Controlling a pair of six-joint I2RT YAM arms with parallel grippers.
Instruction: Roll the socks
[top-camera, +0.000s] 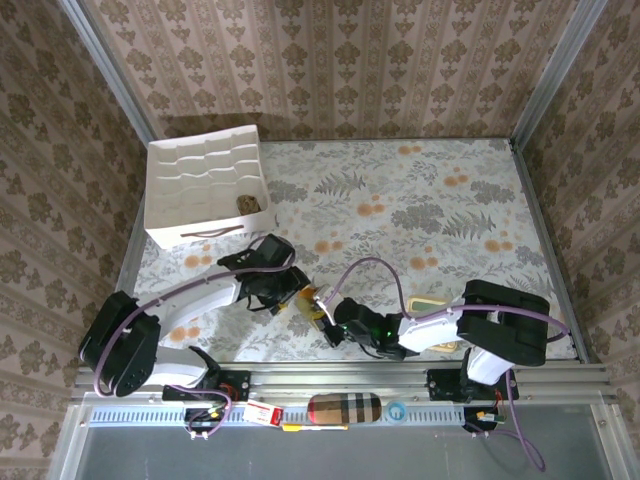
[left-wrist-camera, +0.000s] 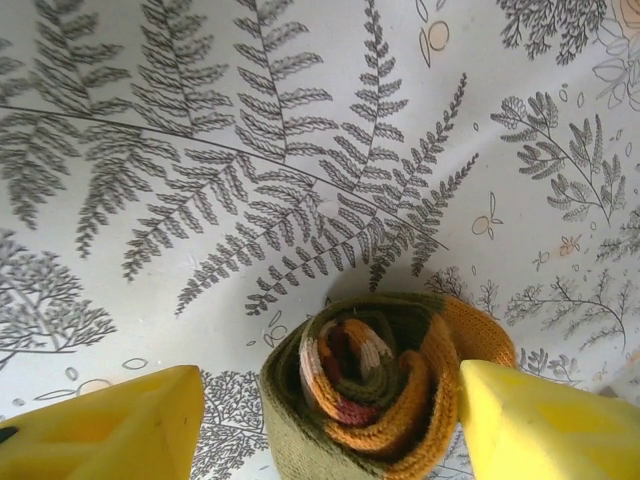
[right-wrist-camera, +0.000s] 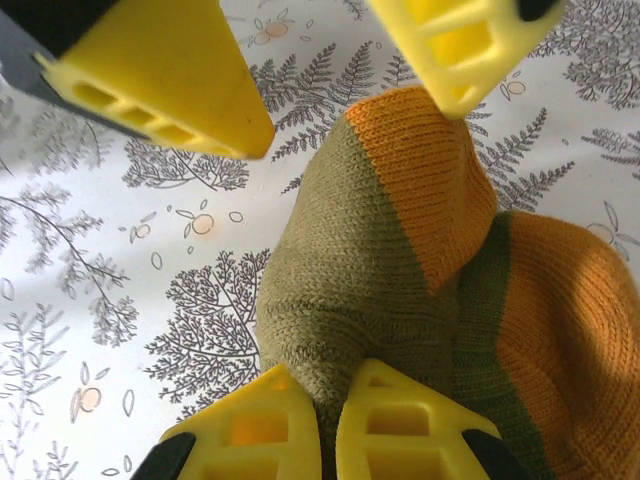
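The olive green sock (left-wrist-camera: 385, 400) with orange and cream stripes lies coiled into a roll on the fern-print table, its spiral end facing the left wrist camera. My left gripper (left-wrist-camera: 330, 420) is open, one yellow finger on each side of the roll; the right finger (left-wrist-camera: 540, 420) touches it. My right gripper (right-wrist-camera: 328, 420) is shut on a fold of the olive sock (right-wrist-camera: 350, 290) at the roll's outer layer. In the top view both grippers meet at the roll (top-camera: 306, 301) near the front centre. A tan-and-brown rolled sock (top-camera: 250, 203) sits in the white organizer (top-camera: 190, 185).
The white divided organizer stands at the back left. A beige plaid cylinder case (top-camera: 345, 408) lies on the front rail. A flat tan item (top-camera: 430, 303) is partly hidden beneath the right arm. The left gripper's fingers (right-wrist-camera: 170, 80) hang over the sock in the right wrist view.
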